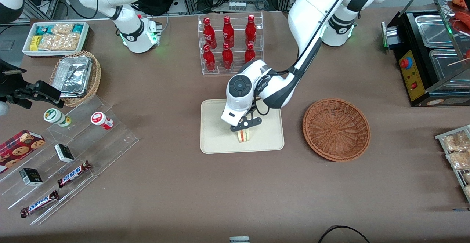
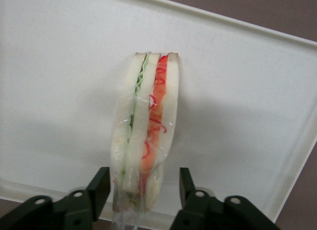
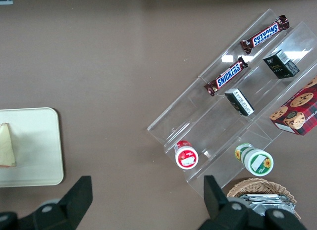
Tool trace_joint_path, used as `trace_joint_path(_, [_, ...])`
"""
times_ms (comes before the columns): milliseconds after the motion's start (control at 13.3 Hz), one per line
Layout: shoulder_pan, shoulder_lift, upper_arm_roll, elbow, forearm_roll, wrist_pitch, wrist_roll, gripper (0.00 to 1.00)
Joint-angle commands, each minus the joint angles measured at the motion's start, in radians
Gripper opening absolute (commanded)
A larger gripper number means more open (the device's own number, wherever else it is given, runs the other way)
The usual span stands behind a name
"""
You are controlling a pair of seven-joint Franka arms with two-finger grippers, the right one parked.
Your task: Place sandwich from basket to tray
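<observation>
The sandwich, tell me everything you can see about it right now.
The sandwich is a wedge of pale bread in clear wrap, with green and red filling stripes along its edge. It stands on edge on the cream tray, near its middle. The gripper sits directly over it, fingers open on either side; the basket beside the tray is empty.

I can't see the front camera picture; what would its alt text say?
A white robot arm's gripper hangs with open fingers just above a wedge sandwich standing on a cream tray. An empty reddish-brown wicker basket sits beside the tray, toward the working arm's end.
</observation>
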Motion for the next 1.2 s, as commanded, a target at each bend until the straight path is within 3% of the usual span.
trace_joint_path(0, [-0.01,-0.064,0.007,0.007,0.007,-0.043,-0.006,1.0])
trace_joint_path(526, [0.037,-0.233,0.035,0.018,0.017,-0.345,0.063,1.0])
trace_joint_path(977, [0.221,-0.274,0.038,-0.006,0.025,-0.398,0.093,1.0])
trace_joint_path(1128, [0.3,-0.303,0.036,-0.013,0.036,-0.453,0.216,1.0])
